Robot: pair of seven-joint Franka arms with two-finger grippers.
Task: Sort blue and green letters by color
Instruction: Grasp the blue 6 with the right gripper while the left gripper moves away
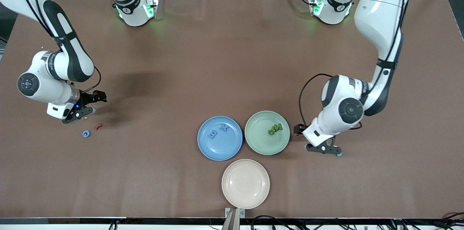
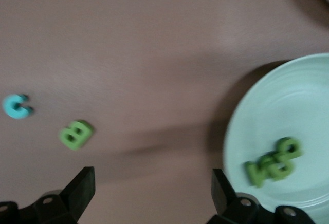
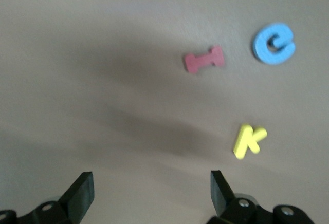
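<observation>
The right gripper (image 1: 80,113) hangs low over the table near the right arm's end, about midway between the base edge and the camera edge; its wrist view shows the fingers spread with nothing between them. Under and just beside it lie three loose pieces: a yellow k (image 3: 249,141), a red piece (image 1: 98,126) and a blue e (image 1: 86,134), the last nearest the camera edge. Only the blue e belongs to the sort.

The left gripper (image 1: 323,148) hovers low toward the left arm's end, just beside the green plate (image 1: 253,136); its fingers are also spread and empty. Its wrist view shows two loose pieces on bare table near it: a green B (image 2: 75,134) and a cyan c (image 2: 17,106). The front view mostly hides both under the arm.

At the middle of the table, toward the camera edge, three plates sit close together. The blue plate (image 1: 206,148) holds two blue letters (image 1: 218,131). The green plate holds a small clump of green letters (image 1: 274,129), seemingly two or three. The cream plate (image 1: 232,193), nearest the camera edge, holds nothing.

By my reckoning the sort is about halfway done. Left to do: the blue e to the blue plate, the green B to the green plate, and perhaps the cyan c, if it counts as blue.
</observation>
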